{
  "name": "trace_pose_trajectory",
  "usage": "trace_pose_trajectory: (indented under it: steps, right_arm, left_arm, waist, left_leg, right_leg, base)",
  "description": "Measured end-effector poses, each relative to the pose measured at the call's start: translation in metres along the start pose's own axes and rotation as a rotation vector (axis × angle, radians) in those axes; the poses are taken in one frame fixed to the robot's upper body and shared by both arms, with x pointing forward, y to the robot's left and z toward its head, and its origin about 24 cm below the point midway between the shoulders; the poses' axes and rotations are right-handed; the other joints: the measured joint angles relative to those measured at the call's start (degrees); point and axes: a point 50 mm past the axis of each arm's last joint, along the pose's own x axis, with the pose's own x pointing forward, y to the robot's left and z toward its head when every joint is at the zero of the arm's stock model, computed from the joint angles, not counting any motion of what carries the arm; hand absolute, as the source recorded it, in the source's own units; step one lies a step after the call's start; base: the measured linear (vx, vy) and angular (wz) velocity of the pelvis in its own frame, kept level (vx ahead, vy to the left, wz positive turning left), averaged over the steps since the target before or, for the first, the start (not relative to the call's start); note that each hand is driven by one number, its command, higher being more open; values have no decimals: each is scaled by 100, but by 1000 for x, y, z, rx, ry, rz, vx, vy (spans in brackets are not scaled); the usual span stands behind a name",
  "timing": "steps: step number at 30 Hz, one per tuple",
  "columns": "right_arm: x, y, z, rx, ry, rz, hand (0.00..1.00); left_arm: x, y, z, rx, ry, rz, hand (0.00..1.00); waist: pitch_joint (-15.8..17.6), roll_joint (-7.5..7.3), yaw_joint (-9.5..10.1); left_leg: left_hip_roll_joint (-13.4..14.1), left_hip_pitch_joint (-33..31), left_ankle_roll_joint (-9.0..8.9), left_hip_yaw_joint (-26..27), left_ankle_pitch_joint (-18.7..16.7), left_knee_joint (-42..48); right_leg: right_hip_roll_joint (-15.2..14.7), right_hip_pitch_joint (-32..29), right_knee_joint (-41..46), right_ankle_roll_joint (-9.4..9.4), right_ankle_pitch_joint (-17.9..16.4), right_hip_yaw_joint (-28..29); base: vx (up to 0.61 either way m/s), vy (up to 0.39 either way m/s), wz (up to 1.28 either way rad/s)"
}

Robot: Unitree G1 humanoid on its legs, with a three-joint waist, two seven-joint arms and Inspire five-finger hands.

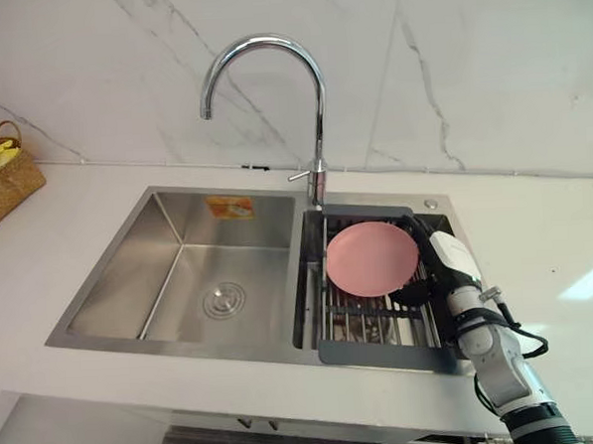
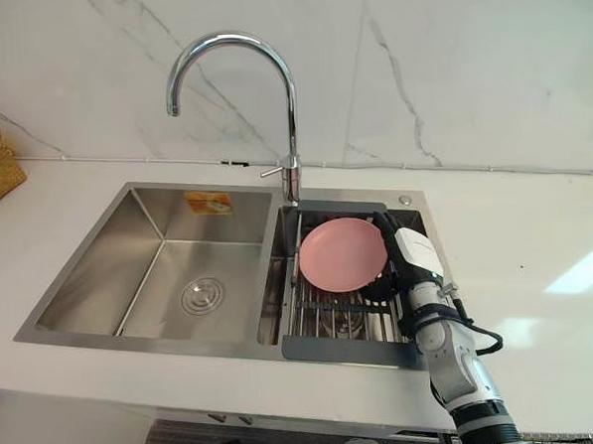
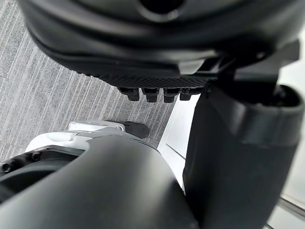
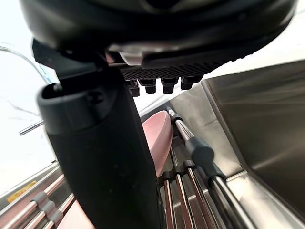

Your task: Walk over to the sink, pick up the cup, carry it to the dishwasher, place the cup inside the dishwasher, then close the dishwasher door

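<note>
A round pink dish (image 1: 370, 259) leans upright in the drying rack (image 1: 372, 332) set in the sink's right basin. No other cup-like thing shows. My right hand (image 1: 440, 259), dark with a white cover, sits in that basin right beside the dish's right edge. In the right wrist view its thumb (image 4: 105, 157) stands in front of the pink dish (image 4: 161, 136), the fingers (image 4: 162, 86) stay straight above it, and nothing is held. I cannot tell whether the hand touches the dish. My left hand (image 3: 143, 38) hangs relaxed over grey striped floor (image 3: 47, 105).
A tall curved chrome tap (image 1: 315, 102) rises behind the divider of the steel double sink (image 1: 111, 291). A woven basket (image 1: 1, 178) stands on the white counter at far left. The marble wall is close behind, and bare counter lies right of the sink.
</note>
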Motion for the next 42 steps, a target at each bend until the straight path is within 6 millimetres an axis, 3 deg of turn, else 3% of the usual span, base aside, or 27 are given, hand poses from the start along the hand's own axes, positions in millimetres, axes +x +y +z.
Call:
trace_pose_trajectory:
  steps: [10, 21, 22, 35, 42]
  right_arm:
    - [2, 2, 14, -157, -151, 44, 100]
    - [8, -5, 32, -206, -285, -71, 100]
    - [9, -6, 33, -220, -288, -74, 0]
    - [13, 9, 25, -308, -227, 25, 0]
    - [19, 1, 28, -358, -255, 8, 0]
  left_arm:
    - [0, 0, 1, 1, -3, -4, 100]
    - [0, -1, 2, 2, -6, -9, 100]
    - [0, -1, 2, 3, -6, -10, 100]
    - [0, -2, 5, 15, -15, -15, 100]
    - [0, -2, 6, 16, -17, -17, 100]
  waist:
    - [-1, 1, 5]
    - [-13, -2, 29]
    - [-13, -2, 30]
    - [-16, -5, 80]
    - [-20, -12, 108]
  left_leg:
    - [-1, -59, 5, -37, 10, 0]
    - [-11, -127, -1, -152, 47, -1]
    - [-13, -134, -3, -166, 50, -1]
    - [-3, -206, -15, -256, 57, -2]
    - [-1, -215, -25, -274, 67, -2]
  right_leg:
    - [-6, -40, 5, 3, -4, -37]
    - [-29, -40, 18, 1, -5, -151]
    - [-33, -40, 21, -1, -6, -162]
    - [-39, -71, 61, -31, -53, -265]
    - [-41, -71, 73, -33, -55, -284]
  base:
    - [1, -2, 1]
    - [-6, -8, 5]
    - [-8, -10, 6]
    - [1, -6, 3]
    - [4, -4, 2]
